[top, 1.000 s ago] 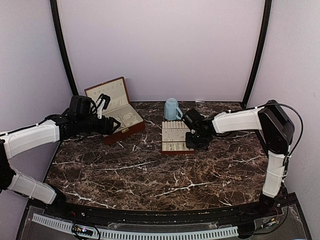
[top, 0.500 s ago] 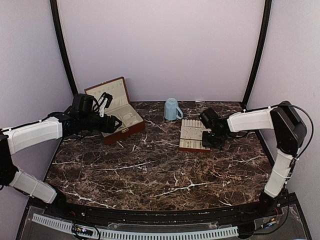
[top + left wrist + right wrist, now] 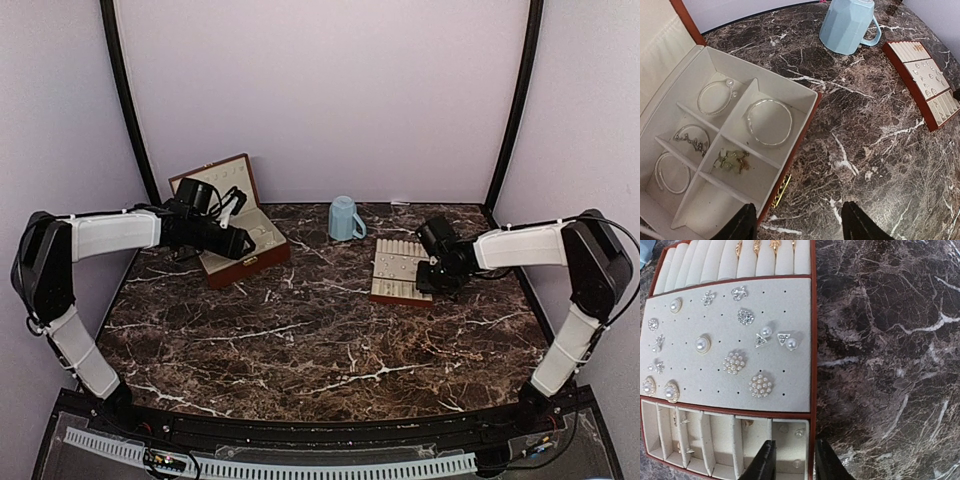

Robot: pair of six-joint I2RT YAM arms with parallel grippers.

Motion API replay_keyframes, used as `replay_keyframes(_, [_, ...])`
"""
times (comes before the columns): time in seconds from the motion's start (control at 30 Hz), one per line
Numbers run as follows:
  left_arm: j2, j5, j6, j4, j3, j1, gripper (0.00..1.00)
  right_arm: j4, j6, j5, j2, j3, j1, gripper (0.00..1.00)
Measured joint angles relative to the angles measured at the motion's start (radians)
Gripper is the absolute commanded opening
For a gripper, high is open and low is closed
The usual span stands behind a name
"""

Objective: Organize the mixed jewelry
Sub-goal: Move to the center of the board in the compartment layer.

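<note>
Top external view, layout. Brown marble desk (image 3: 320,340). A reddish-brown jewellery box (image 3: 268,258), cream-lined with its lid (image 3: 215,185) raised, stands at the far left corner. A pale blue faceted mug (image 3: 343,218) stands upright at the middle of the far edge, handle toward the right edge. A flat display tray (image 3: 393,297) with a red-brown rim lies in the far half toward the right edge, well apart from the box.

Box contents, left wrist view, in separate divided compartments:
- a silvery bangle (image 3: 771,144)
- a thinner hoop with a pearl bead (image 3: 730,82)
- a chain bracelet (image 3: 690,140)
- a pale green cluster (image 3: 732,161)
- another plain hoop (image 3: 660,175)

Tray contents, right wrist view:
- Cream ring rolls (image 3: 715,262) hold gold rings (image 3: 756,246).
- On the perforated pad (image 3: 785,305) sits the mixed jewelry (image 3: 733,362): pearl studs, sparkling clusters and small triangles.
- Narrow slots (image 3: 720,440) along the near side hold a few tiny pieces too small to tell.

Left gripper (image 3: 800,227): fingers spread with nothing between, hovering over the box's front corner and the marble beside it.

Right gripper (image 3: 792,462): fingers slightly parted astride the tray's right rim at its corner slot, one inside and one outside over the marble. Contact with the rim cannot be told.
</note>
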Motion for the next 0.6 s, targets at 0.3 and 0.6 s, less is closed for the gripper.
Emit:
replay_keyframes(0.3, [0.210,0.001,0.087,-0.062,0.165,-0.003,0.54,0.048,-0.011,-0.038,-0.106,-0.062,-0.001,0.45])
replay_keyframes(0.6, [0.305,-0.010,0.158,-0.080,0.235,-0.019,0.53,0.072,-0.014,-0.083,-0.199,-0.094,-0.001,0.47])
